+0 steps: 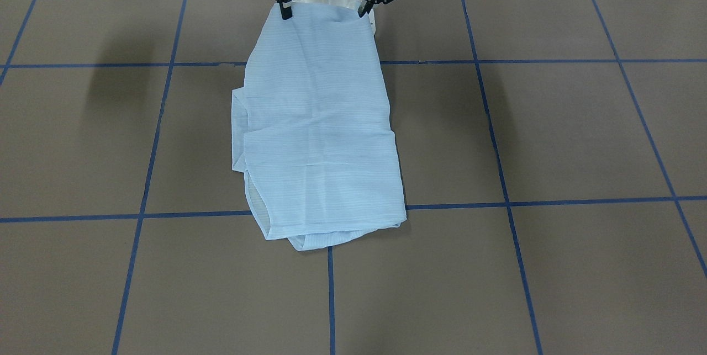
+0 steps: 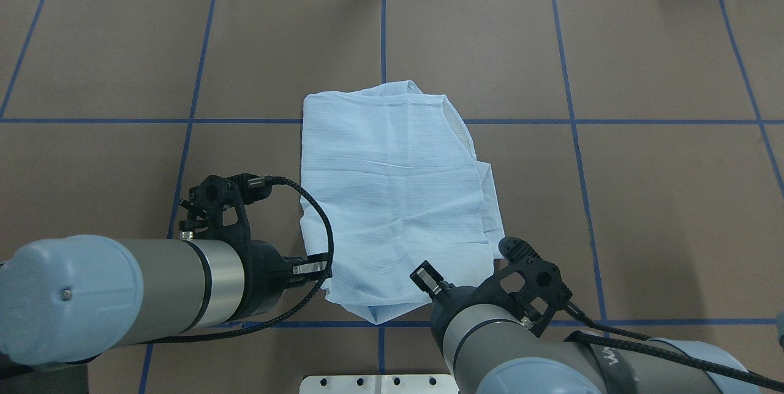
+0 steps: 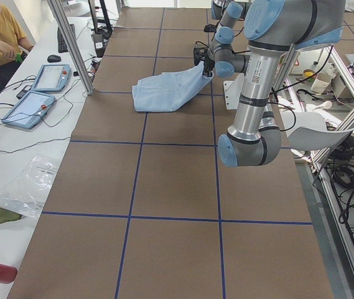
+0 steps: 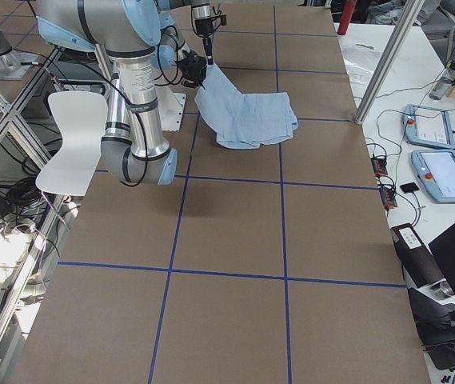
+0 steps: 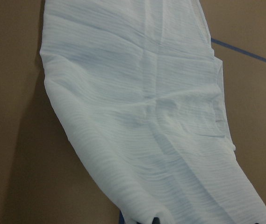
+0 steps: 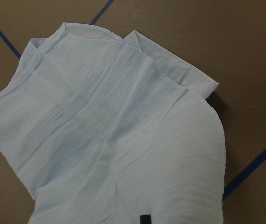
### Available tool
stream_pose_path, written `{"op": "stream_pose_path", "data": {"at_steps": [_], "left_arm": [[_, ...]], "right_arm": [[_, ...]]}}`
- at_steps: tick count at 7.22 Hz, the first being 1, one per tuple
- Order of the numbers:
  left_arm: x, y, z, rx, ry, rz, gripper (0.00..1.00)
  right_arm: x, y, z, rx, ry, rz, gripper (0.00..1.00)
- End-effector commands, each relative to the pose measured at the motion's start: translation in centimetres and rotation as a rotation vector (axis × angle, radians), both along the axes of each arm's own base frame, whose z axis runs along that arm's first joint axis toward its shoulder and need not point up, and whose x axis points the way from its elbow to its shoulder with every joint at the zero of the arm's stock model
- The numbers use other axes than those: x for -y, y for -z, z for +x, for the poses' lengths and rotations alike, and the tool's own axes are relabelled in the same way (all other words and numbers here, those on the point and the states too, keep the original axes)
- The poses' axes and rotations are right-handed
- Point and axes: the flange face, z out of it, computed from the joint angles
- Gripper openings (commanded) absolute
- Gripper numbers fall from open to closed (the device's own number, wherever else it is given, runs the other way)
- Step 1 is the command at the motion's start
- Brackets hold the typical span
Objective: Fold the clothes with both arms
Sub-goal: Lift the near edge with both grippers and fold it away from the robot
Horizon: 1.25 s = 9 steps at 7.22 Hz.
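The shirt point(image 1: 320, 123) lies in the middle of the front view. It is folded into a long strip that runs from the top of the picture down past the lower blue line point(image 1: 552, 202). It sits on the brown table point(image 1: 580, 128). The end low in the picture lies flat, and a bit of a lower layer pokes out at the bottom and along the left side. The top end is held up off the table — in the side views it rises like a little ramp toward the robot. The right gripper point(image 1: 285, 11) is at the top, just left of the middle, and its fingers are pinched tight on the shirt's upper left corner. The left gripper point(image 1: 363, 8) is at the top, just right of the middle, and its fingers are pinched on the upper right corner. The cloth between the two corners sags a little. In the overhead view the arms come in from the bottom left and bottom right, and both grippers meet the shirt's bottom edge. Each wrist view is mostly pale, wrinkled cloth — only a tiny dark fingertip shows at the bottom edge.
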Motion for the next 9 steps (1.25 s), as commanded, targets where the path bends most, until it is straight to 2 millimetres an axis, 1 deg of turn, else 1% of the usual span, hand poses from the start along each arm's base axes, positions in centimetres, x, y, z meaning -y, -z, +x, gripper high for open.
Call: {"op": "stream_pose_path", "data": {"at_steps": [1,2,3,4,5,6,7,8,9], "left_arm": [[2.6,-1.2,0.8,0.080,0.029,0.020,0.00],[6.1,-1.7,0.5,0.120,0.073,0.059,0.00],[9.4,-2.0,0.6,0.144,0.125,0.058,0.00],[13.4,-1.7,0.8,0.185,0.158,0.105,0.00],[17.1,-2.2,1.0,0.216,0.201,0.108,0.00],[20.3,-3.1,2.3,0.236,0.220,0.126,0.00],[23.8,-5.1,4.5,0.248,0.237,0.135,0.00],[26.8,-6.9,7.5,0.250,0.249,0.141,0.00],[28.7,-8.6,10.3,0.261,0.248,0.138,0.00]], "right_arm": [[3.9,1.6,-1.4,-0.047,-0.030,0.060,0.00],[7.1,2.3,-2.4,-0.083,-0.062,0.086,0.00],[10.7,2.4,-3.2,-0.088,-0.079,0.132,0.00],[14.1,1.2,-4.5,-0.111,-0.098,0.166,0.00],[17.4,-0.2,-5.7,-0.133,-0.117,0.191,0.00],[20.4,-1.1,-6.8,-0.164,-0.112,0.216,0.00],[22.9,-1.7,-8.1,-0.187,-0.107,0.204,0.00],[25.0,-2.7,-9.7,-0.225,-0.097,0.216,0.00],[27.1,-3.9,-11.6,-0.232,-0.094,0.230,0.00]]}}
